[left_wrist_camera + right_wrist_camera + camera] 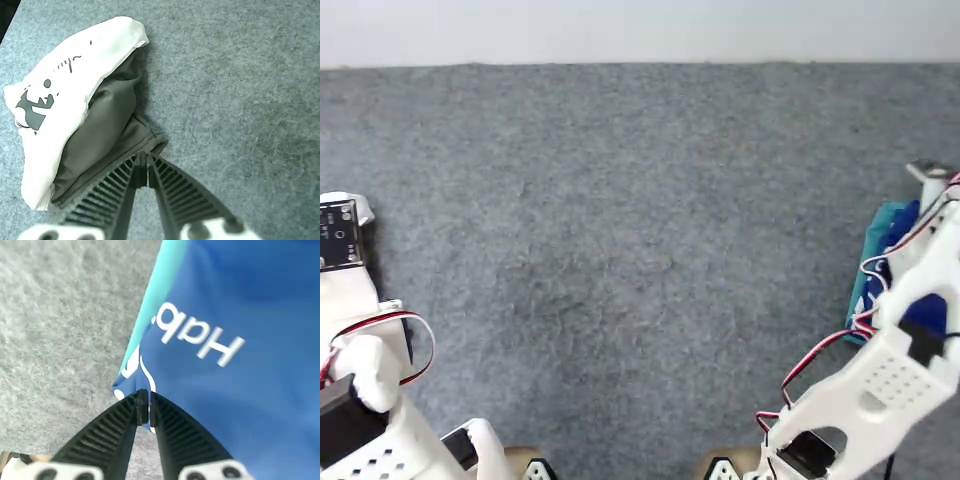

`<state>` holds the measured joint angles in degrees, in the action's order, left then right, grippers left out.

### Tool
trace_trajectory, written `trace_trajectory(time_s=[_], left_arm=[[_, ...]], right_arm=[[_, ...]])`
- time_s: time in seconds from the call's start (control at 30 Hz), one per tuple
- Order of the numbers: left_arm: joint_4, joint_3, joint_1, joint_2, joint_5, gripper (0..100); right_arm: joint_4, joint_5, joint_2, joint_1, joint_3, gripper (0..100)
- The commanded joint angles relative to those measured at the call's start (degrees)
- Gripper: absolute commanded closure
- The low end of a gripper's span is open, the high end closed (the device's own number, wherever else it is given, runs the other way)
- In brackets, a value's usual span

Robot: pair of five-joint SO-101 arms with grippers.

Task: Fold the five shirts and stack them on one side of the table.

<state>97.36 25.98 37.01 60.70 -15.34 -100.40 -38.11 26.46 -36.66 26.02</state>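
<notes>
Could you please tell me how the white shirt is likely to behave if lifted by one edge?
The white shirt lies crumpled over a grey shirt, so it is probably floppy and would sag and unfold. Its thin folds suggest it is light. As the two are bunched together, it may drag the grey one along.

Room light bright and diffuse, coming from overhead; grey table mat (620,250) lit evenly edge to edge. Soft narrow shadow lies along the white-and-grey shirt bundle (75,100). Blue shirt (240,340) lit flat.
</notes>
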Motion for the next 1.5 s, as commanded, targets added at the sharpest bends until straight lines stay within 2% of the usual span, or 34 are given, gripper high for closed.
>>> trace_trajectory(time_s=[0.0,0.2,0.3,0.37,0.47,0.53,0.73,0.87,1.0,1.13,1.47], left_arm=[[-0.6,-0.2,0.3,0.4,-0.6,99],[-3.3,3.0,0.2,0.0,-2.0,98],[-4.8,6.2,0.8,-0.1,-10.1,96],[-6.3,7.9,3.7,-0.1,-13.7,92],[-11.1,11.6,9.4,-0.2,-15.0,86],[-14.0,15.2,12.5,-0.2,-18.7,83],[-23.7,26.9,19.5,-0.2,-28.0,82],[-30.8,33.7,21.0,-0.2,-30.9,79],[-34.3,37.0,20.7,-1.2,-32.4,79],[-35.1,34.2,20.0,-10.8,-32.4,79],[-35.2,15.3,19.9,-42.3,-32.3,79]], right_arm=[[-2.4,-0.4,-8.8,-2.9,2.2,99.0],[-2.5,-0.1,-20.1,-3.0,-2.2,99.0],[-2.5,-0.1,-26.2,-1.7,-9.1,99.0],[-2.5,-0.1,-30.3,-1.1,-14.4,99.0],[-2.4,-0.1,-36.4,-0.4,-21.8,99.0],[-2.3,-0.1,-40.0,-0.1,-26.7,99.0],[-2.2,-0.1,-46.9,-0.2,-36.8,99.0],[-2.2,-0.1,-49.8,-0.2,-40.9,99.0],[-2.2,-0.1,-52.6,-0.2,-42.9,99.0],[-2.3,-0.1,-55.7,-0.2,-44.8,99.0],[-2.3,-0.1,-62.9,-0.2,-50.0,99.0]])
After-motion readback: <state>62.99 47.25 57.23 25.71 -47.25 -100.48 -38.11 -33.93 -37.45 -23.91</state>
